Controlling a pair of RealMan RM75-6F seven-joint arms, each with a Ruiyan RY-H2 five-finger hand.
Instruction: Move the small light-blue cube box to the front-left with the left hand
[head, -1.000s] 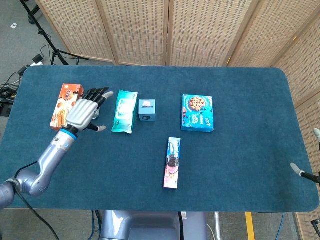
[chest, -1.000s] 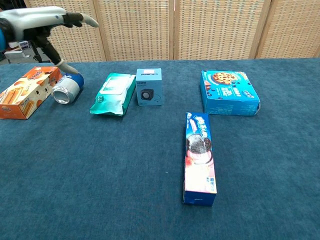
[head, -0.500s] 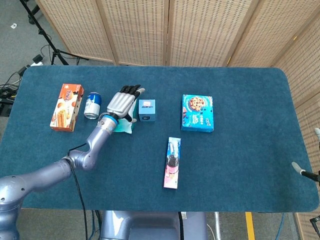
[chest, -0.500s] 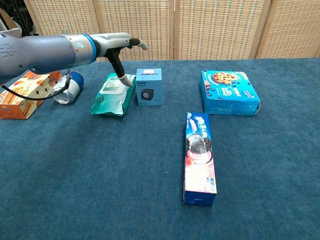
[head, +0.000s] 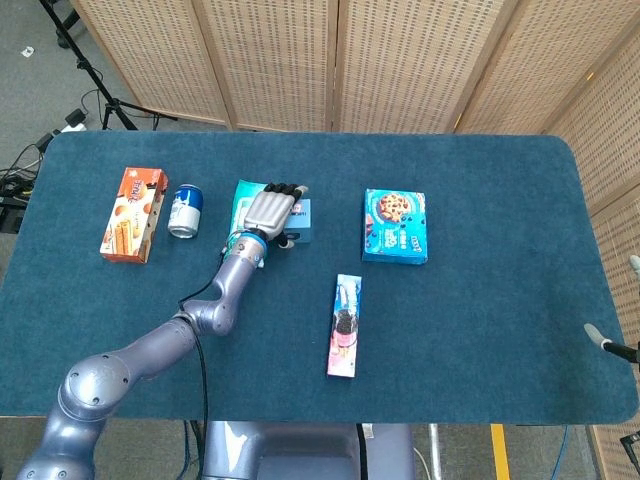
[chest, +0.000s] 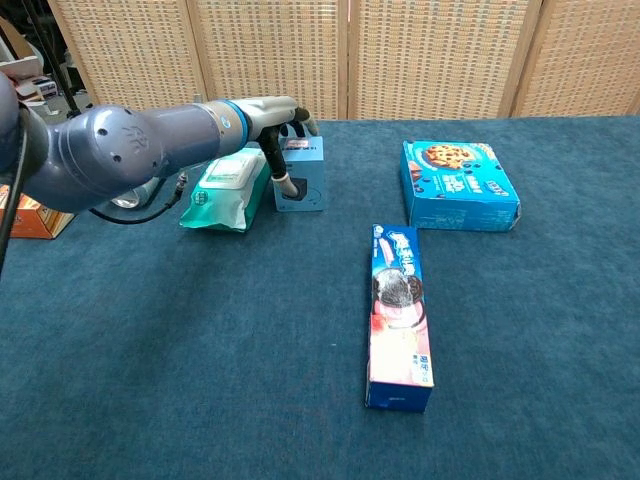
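Since a second ago, our left robot hand (head: 272, 210) swung right from the orange box (head: 132, 214), past the can (head: 185, 210), and is now over the small light-blue cube box (chest: 304, 174). Fingers extended over its top, thumb (chest: 281, 182) down its near face; we can't tell if it's gripped. Box sits mid-worktop (head: 480, 300), just right of the wipes pack (chest: 222, 188). Right robot hand barely visible at the right edge.

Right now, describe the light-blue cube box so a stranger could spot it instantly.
On the blue table, look between the teal wipes pack and the flat cookie box. The cube box sits under the left hand; it is the smallest box, squarish, with a dark round mark on front.
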